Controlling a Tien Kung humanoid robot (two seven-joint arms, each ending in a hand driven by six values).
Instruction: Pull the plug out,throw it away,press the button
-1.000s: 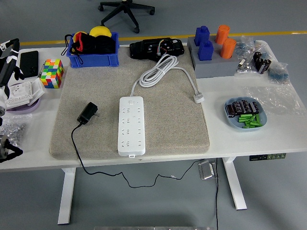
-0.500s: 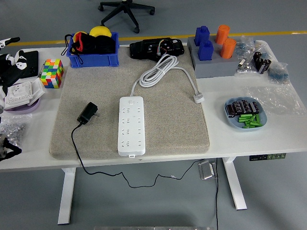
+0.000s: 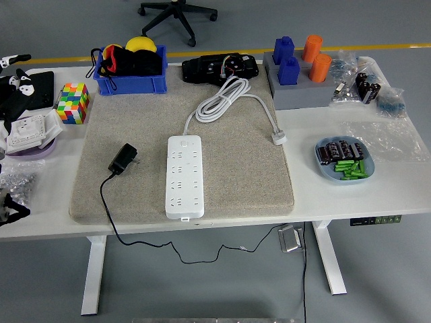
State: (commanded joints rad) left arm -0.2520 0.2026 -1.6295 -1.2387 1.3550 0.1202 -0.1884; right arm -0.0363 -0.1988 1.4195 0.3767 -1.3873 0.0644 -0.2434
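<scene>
A white power strip [image 3: 184, 176] lies lengthwise on the grey mat [image 3: 236, 182] with nothing plugged into it. Its white cable [image 3: 222, 101] is coiled at the mat's far side and ends in a white plug [image 3: 278, 139]. A black plug adapter [image 3: 124, 159] lies loose on the mat to the strip's left. The adapter's black cord [image 3: 108, 208] runs over the table's near edge. My left hand [image 3: 15, 91] shows only partly at the far left edge, well away from the strip and the adapter. My right hand is out of view.
At the back stand a blue bin [image 3: 131, 81], a colour cube [image 3: 73, 102], a black device [image 3: 221, 67] and a grey block [image 3: 300, 91] with blue and orange pegs. A blue dish [image 3: 322, 165] of batteries sits right. A white socket box [image 3: 27, 131] sits left.
My left arm has barely moved. The adapter and the power strip have not moved.
</scene>
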